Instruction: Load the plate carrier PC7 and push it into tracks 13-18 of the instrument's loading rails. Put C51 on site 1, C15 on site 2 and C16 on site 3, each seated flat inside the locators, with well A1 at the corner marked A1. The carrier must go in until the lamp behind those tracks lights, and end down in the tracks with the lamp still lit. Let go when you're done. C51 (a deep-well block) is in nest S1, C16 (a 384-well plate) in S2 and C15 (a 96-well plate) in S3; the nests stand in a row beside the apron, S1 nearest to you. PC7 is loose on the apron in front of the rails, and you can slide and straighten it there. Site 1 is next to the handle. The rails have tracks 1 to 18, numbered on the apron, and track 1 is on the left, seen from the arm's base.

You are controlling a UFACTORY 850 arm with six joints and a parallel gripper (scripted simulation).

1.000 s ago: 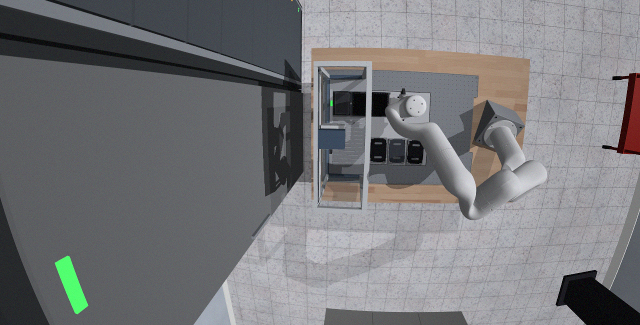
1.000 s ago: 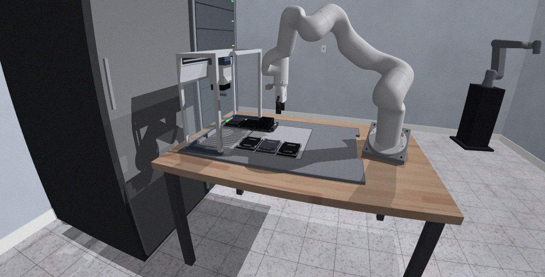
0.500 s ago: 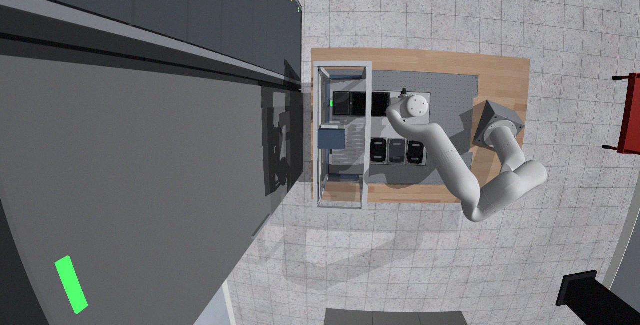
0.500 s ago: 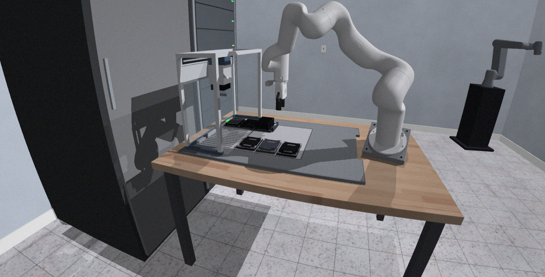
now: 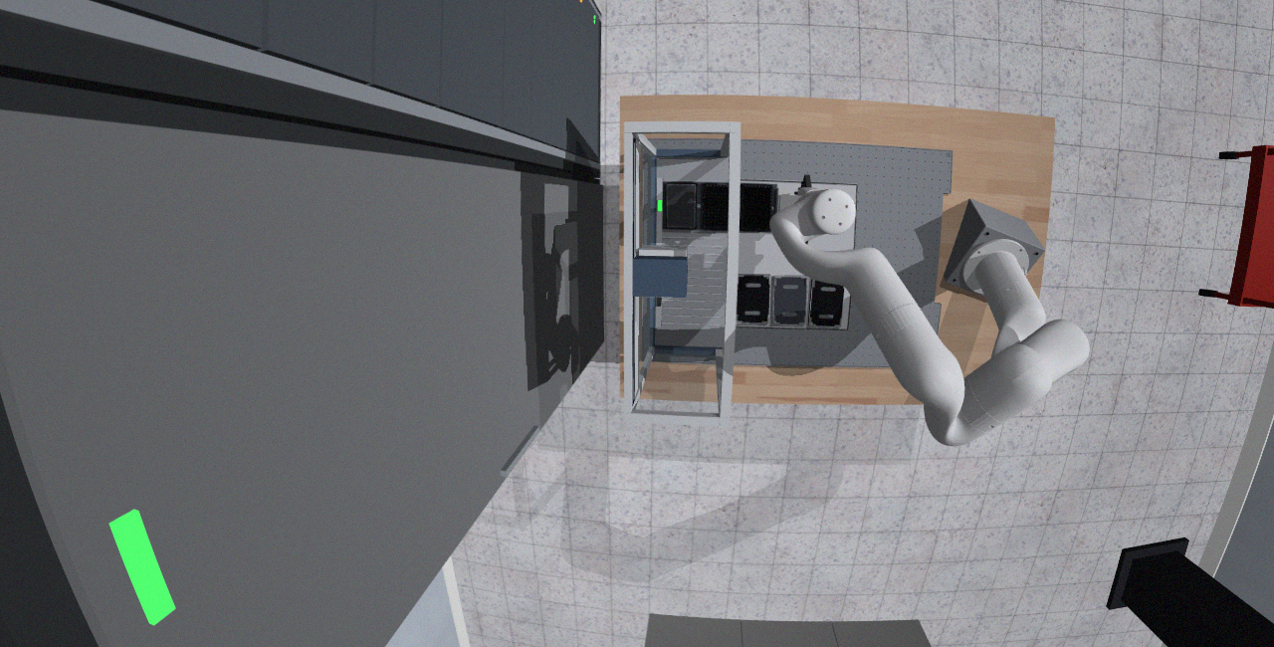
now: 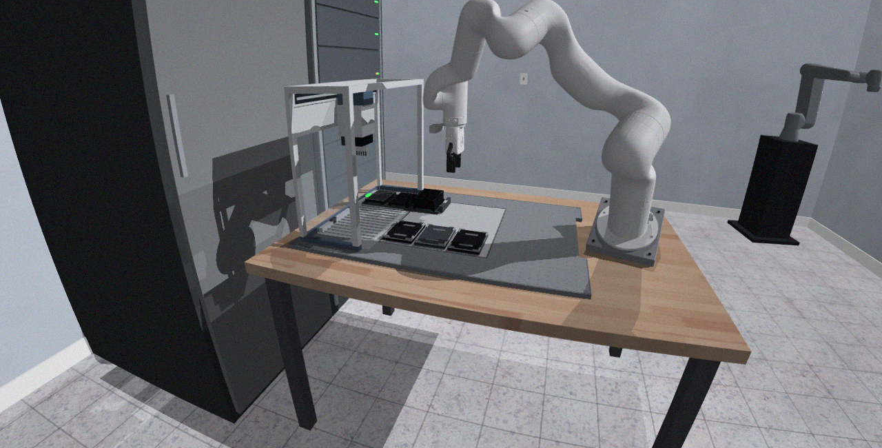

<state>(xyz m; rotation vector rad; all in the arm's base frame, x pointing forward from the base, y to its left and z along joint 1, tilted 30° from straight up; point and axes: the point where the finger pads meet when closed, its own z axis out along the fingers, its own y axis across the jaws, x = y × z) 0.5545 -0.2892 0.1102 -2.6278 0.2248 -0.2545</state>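
The plate carrier PC7 (image 5: 718, 205) (image 6: 406, 199) lies in the rails at the far side of the instrument frame, with three dark plates on it. A green lamp (image 5: 660, 205) (image 6: 367, 194) glows at its inner end. My gripper (image 6: 452, 163) hangs open and empty well above the carrier's handle end, pointing down. In the overhead view the wrist (image 5: 823, 211) hides the fingers. Three nests (image 5: 789, 300) (image 6: 435, 235) stand in a row beside the apron; I cannot tell whether they hold anything.
The white instrument frame (image 6: 354, 155) stands over the rails on the left of the table. The arm's base (image 6: 623, 236) is bolted at the right. A tall dark cabinet (image 6: 154, 136) stands left of the table.
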